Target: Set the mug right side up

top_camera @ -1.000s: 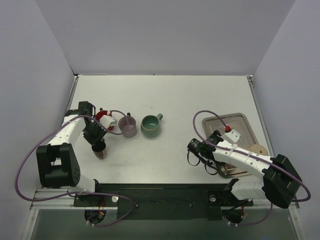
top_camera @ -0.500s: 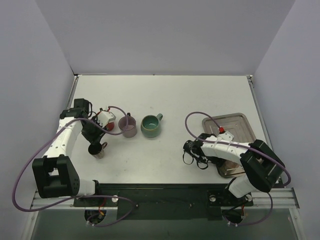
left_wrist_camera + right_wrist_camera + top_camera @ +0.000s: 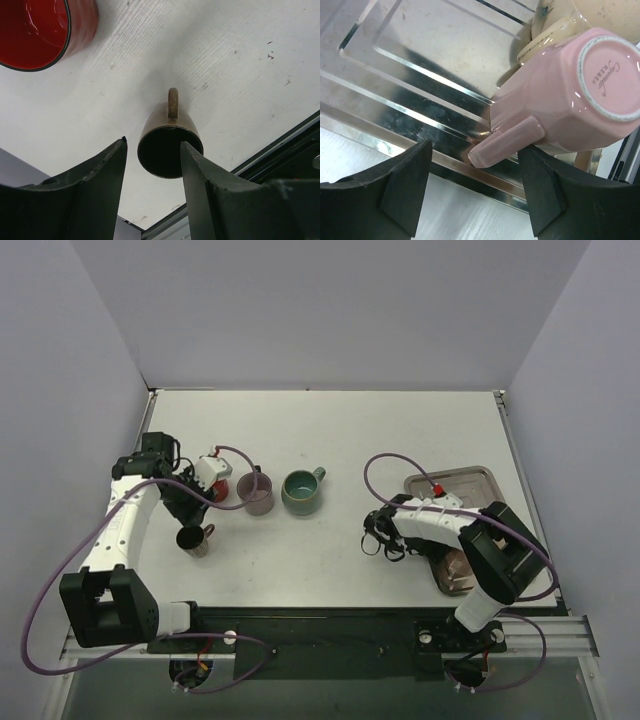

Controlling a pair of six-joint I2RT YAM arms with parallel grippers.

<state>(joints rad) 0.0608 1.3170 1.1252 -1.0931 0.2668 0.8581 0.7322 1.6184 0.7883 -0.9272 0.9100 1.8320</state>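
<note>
On the ribbed metal tray (image 3: 420, 65), right wrist view: found glossy pink ceramic mug (image 3: 565, 107) base-up, tilted, leaning against cream crockery (image 3: 555, 30), handle aimed at right gripper (image 3: 475, 162). Logged its fingers spread, nothing held; mug axis slanting away up-right. Judged right arm nearer. Logged left gripper (image 3: 152, 150) spread too, above upright brown mug (image 3: 170, 145).

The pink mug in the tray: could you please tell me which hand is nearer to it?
Right. The right hand is open just before the handle of the pink mug in the tray; the left hand is across the table, above the brown mug.
</note>
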